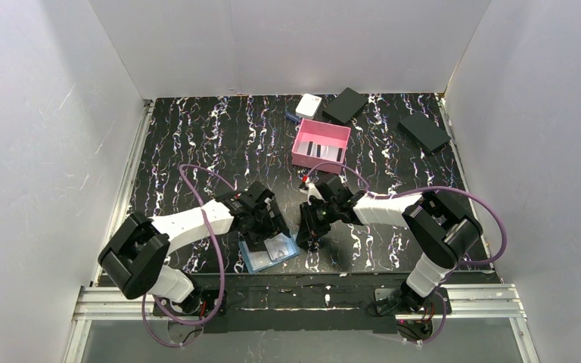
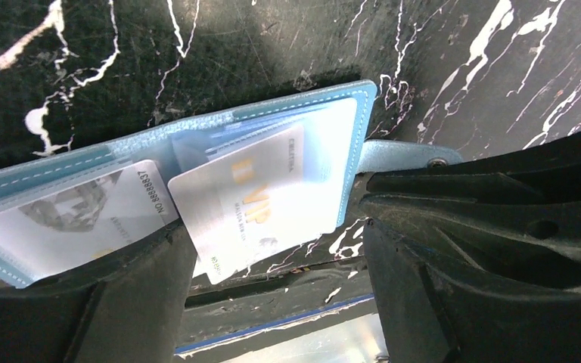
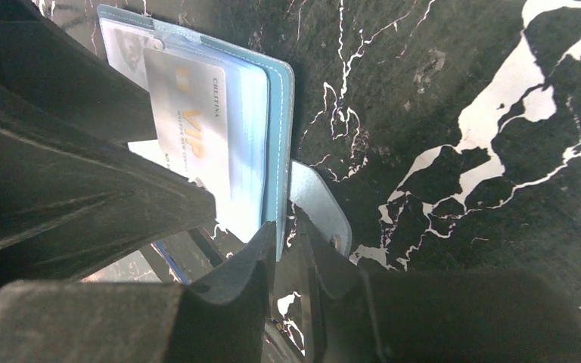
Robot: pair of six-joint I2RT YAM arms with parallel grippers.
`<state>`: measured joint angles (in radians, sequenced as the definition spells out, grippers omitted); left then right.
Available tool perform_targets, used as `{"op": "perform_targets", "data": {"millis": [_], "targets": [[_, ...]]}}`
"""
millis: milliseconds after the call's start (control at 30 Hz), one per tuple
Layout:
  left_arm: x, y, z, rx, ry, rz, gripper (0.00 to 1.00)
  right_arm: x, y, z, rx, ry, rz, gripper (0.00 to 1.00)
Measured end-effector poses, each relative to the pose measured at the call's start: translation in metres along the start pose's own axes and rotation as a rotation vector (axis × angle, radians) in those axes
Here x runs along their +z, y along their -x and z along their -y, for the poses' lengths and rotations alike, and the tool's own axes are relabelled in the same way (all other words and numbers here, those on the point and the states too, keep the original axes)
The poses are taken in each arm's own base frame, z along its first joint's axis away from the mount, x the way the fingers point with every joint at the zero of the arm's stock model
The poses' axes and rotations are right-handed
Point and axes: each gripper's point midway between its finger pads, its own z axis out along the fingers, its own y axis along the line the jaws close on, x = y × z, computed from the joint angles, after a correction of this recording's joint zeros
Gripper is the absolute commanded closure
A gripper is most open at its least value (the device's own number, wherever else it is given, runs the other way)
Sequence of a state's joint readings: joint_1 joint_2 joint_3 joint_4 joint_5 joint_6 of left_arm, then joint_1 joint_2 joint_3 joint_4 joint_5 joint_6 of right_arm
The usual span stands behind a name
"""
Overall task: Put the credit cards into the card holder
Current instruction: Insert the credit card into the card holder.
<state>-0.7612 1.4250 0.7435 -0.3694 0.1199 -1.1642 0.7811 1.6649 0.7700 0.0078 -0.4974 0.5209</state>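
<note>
The blue card holder lies open at the near edge of the table, between the arms. A white card with gold "VIP" juts from its right half. A greyish card printed "NO" plus digits fills the left. The left gripper is spread and released around the white card. The right gripper is closing at the card holder's right edge.

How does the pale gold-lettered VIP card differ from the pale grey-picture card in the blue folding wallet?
The pale gold-lettered VIP card lies skewed, one corner past the edge of the blue folding wallet; the pale grey-picture card lies aligned, inside that edge. The VIP card's print is gold; the grey-picture card's is grey. Both are thin pale rectangles.
</note>
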Motion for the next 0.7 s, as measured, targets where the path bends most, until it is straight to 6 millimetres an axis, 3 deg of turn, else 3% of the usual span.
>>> {"op": "perform_targets", "data": {"millis": [267,567,700], "targets": [[0.010,0.003,0.014,-0.011,0.023,-0.027,0.20,0.003,-0.002,0.001,0.007,0.009,-0.005,0.77],[0.013,0.005,0.012,-0.126,0.103,0.014,0.29,0.003,-0.004,0.000,0.043,0.035,0.003,0.79],[0.012,0.005,0.009,-0.121,0.127,0.030,0.21,0.004,-0.004,0.000,0.055,0.041,0.007,0.78]]}}
